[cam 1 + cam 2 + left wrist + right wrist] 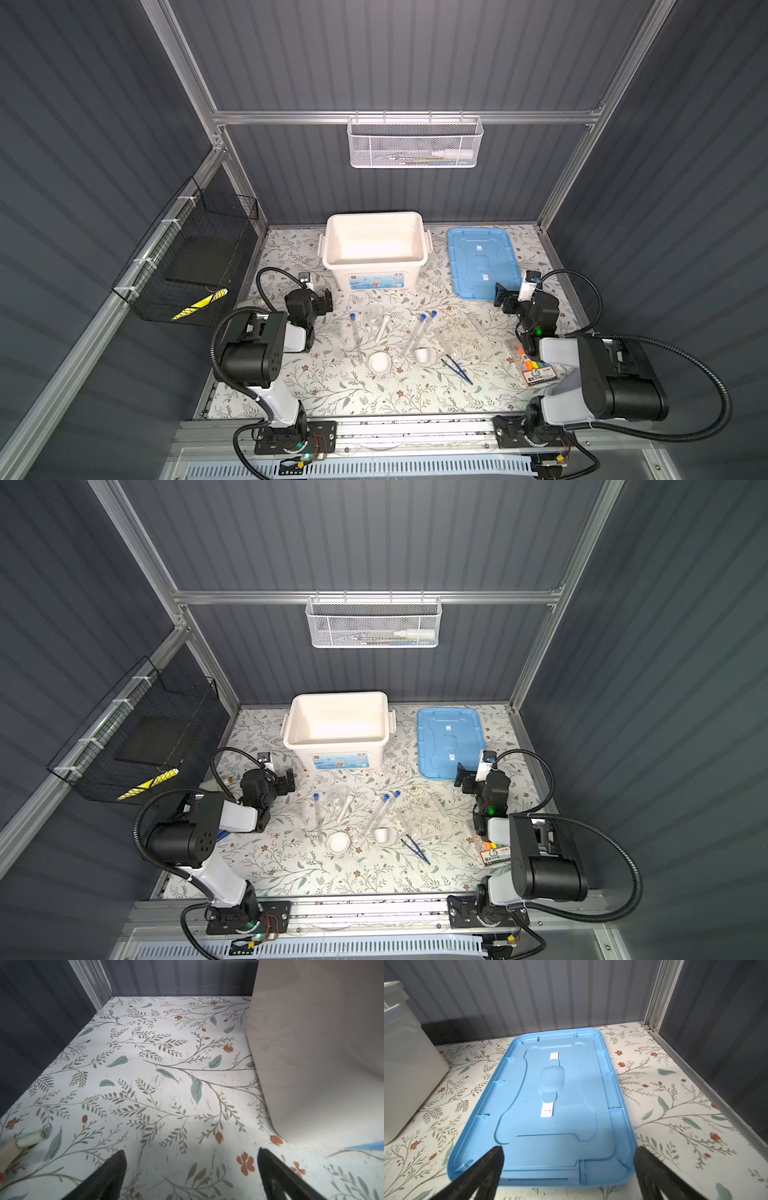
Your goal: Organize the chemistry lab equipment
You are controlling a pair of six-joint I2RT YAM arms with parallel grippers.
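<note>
Though open-topped, white bin (374, 245) bare; bottle (453, 154) in mesh basket (374, 145)

My right arm (602, 374) covers part of the highlighter pack (536, 368). The clear rack (455, 336) and glass flask (372, 316) barely show against the mat (332, 395). What lies beside the bottle in the mesh basket (361, 143) is too small to tell. My left wrist view cuts off the white bin (311, 1053).

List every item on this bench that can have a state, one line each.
white bin: open, empty
blue lid: off, lying flat beside bin
test tubes: capped, lying down
mortar bowl: upright, empty
pestle: lying outside mortar bowl
small white cup: upright
tweezers: lying flat
left pincer: open, empty
right pincer: open, empty
</note>
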